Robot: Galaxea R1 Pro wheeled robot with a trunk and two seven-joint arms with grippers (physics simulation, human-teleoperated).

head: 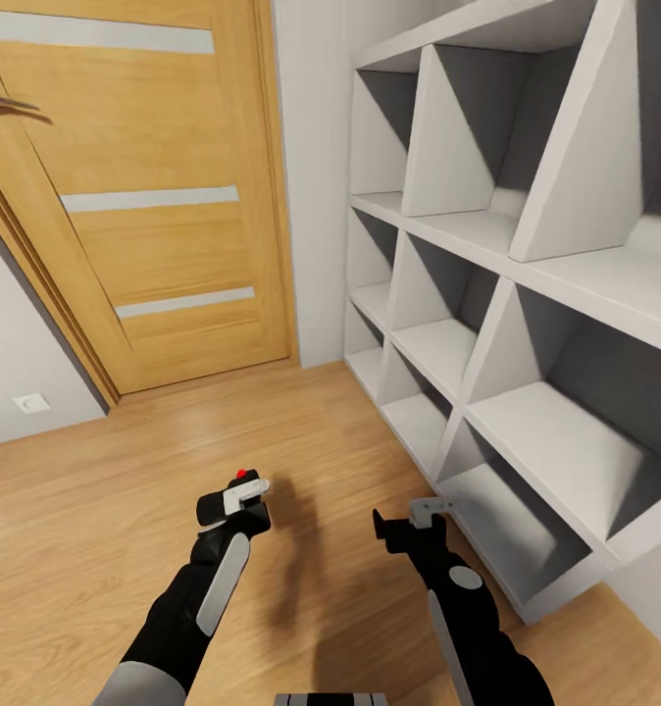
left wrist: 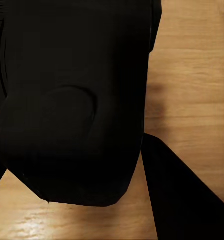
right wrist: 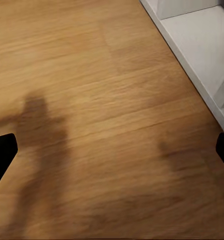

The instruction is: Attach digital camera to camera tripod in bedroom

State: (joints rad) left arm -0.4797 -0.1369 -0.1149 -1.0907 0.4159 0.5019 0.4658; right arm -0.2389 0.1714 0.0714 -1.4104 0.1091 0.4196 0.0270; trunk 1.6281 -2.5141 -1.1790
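Observation:
The digital camera (head: pixel 220 508), a small dark body with a red dot on its top, sits in my left gripper (head: pixel 238 496), low over the light wood floor. In the left wrist view the camera's black body (left wrist: pixel 72 100) is pressed close to the lens, with a dark finger (left wrist: pixel 184 200) beside it. My right gripper (head: pixel 414 517) hangs open with nothing in it near the foot of the white cubby shelf. Its two black fingertips stand far apart over bare floor. The camera tripod is out of view.
A white cubby shelf (head: pixel 527 294) runs along the right, and its lowest board (right wrist: pixel 201 45) is close to my right gripper. A light wood door (head: pixel 164 196) with a metal handle (head: pixel 7 106) stands ahead on the left, with a wall socket (head: pixel 31 402) beside it. Wood floor (head: pixel 311 431) lies between them.

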